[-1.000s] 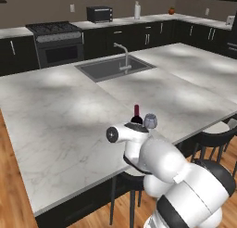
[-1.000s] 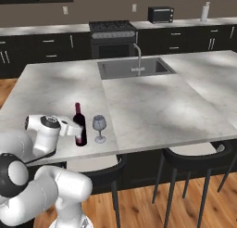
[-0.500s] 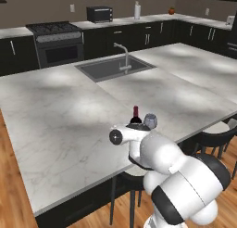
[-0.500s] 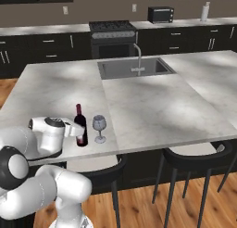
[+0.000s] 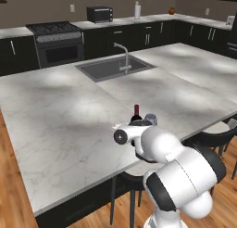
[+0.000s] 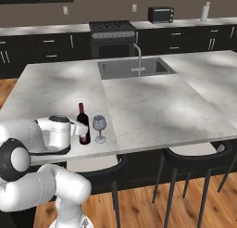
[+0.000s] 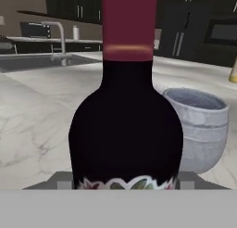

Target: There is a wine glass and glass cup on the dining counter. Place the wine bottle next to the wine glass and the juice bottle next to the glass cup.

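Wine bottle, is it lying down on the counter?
No, the wine bottle stands upright on the counter, right beside the wine glass.

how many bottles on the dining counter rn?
1. The wine bottle stands upright near the dining counter's front edge, just left of the wine glass, with the gripper at it. Others may be hidden or out of frame.
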Controlling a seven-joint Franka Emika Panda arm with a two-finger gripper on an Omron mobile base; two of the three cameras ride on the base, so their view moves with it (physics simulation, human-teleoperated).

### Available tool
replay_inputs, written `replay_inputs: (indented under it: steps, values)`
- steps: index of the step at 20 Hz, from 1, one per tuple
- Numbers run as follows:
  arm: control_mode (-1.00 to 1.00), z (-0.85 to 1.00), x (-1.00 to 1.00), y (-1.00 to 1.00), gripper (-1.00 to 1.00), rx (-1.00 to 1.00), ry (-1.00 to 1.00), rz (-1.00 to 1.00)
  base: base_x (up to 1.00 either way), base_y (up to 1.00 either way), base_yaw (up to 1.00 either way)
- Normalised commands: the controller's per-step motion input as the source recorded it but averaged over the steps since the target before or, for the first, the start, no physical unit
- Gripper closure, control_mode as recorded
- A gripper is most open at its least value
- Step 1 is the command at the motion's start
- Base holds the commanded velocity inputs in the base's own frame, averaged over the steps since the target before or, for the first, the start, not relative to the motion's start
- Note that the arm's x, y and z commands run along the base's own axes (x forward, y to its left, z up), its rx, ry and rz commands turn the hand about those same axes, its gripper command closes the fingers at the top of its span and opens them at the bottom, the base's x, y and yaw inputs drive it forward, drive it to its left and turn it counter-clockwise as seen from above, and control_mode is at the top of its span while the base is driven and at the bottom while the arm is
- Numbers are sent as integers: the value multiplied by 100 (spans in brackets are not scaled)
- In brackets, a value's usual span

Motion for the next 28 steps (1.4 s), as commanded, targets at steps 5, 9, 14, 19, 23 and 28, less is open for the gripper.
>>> replay_inputs:
  steps: [5, 9, 14, 19, 23, 28]
  values:
    - [-100, -27, 4, -4, 100, 0, 0, 0, 0, 0, 0]
    - [-100, -33, 0, 0, 100, 1, -1, 0, 0, 0, 0]
    - [-100, -34, -2, 0, 100, 1, -1, 0, 0, 0, 0]
    - [-100, -34, -13, 0, 100, 0, 0, 0, 0, 0, 0]
    - [-100, -34, -20, 0, 100, 0, 0, -1, 0, 0, 0]
    - [-100, -33, -21, -6, 100, 0, 0, -3, 0, 0, 0]
